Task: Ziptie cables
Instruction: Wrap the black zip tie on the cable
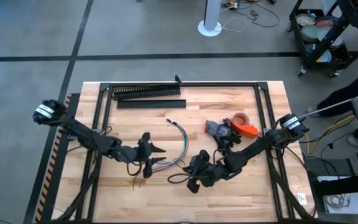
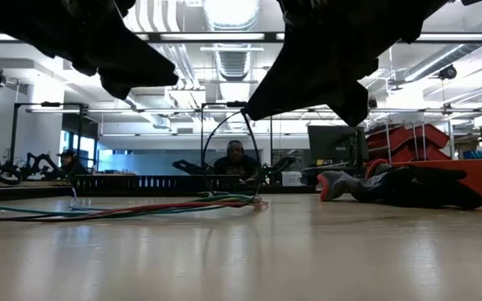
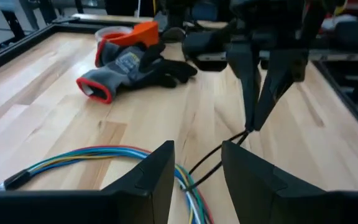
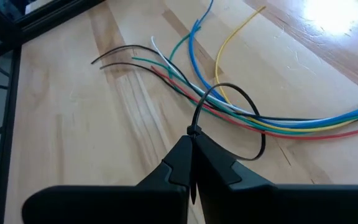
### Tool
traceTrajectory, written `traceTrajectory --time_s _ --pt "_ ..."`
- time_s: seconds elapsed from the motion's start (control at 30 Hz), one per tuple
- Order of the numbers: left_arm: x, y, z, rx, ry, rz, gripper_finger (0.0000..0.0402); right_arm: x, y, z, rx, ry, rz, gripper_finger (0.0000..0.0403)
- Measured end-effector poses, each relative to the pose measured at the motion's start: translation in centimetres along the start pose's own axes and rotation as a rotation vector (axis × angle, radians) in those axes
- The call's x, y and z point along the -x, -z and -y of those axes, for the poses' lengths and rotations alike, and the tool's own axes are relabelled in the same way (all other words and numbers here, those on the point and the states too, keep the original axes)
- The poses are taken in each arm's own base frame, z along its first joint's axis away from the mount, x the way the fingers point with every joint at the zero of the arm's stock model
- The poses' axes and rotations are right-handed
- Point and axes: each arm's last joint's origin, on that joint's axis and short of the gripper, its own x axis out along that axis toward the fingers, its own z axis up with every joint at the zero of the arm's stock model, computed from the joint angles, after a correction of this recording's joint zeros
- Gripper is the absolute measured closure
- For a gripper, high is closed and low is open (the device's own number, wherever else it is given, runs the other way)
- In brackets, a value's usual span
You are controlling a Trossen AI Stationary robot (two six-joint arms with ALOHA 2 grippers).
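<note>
The cables (image 1: 182,142) are a bundle of thin coloured wires (image 4: 272,124) lying in a curve on the wooden table. A thin black ziptie (image 4: 253,115) forms a loop around them. My right gripper (image 4: 191,149) is shut on the ziptie just right of the bundle's near end (image 1: 194,177). My left gripper (image 3: 197,171) is open at the bundle's near left end (image 1: 148,152). Its fingers stand on either side of the wires (image 3: 188,183); whether they touch, I cannot tell. My right gripper pinches the ziptie between its two fingertips at the point where the loop closes (image 4: 195,129). The fingers come slanting down from the table's right (image 3: 253,93). The loop stands out beyond the fingertips, around the bundle that lies on the table.
A long black comb-toothed duct (image 1: 146,93) and a black strip (image 1: 151,104) lie at the far edge. A grey glove (image 1: 218,130) and an orange tape roll (image 1: 243,124) sit right of the cables. A black frame (image 1: 104,99) runs around the table.
</note>
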Motion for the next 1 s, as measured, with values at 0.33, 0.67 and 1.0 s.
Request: traceTrajectory --time_s 0.33,0.67,1.0 --pt "0.6 -1.3 0.1 -0.013 0.030 0.014 0.0284 0.0 0.0 0.0 -0.011 -0.001 0.001 0.0403" --pt "0.6 -1.2 0.0 -0.032 0.027 0.007 0.0268 -0.2 -0.3 0.3 -0.028 0.008 0.004 0.0403" --pt "0.7 -1.2 0.1 -0.031 0.028 0.010 0.0277 -0.2 -0.3 0.3 -0.029 0.009 0.004 0.0403"
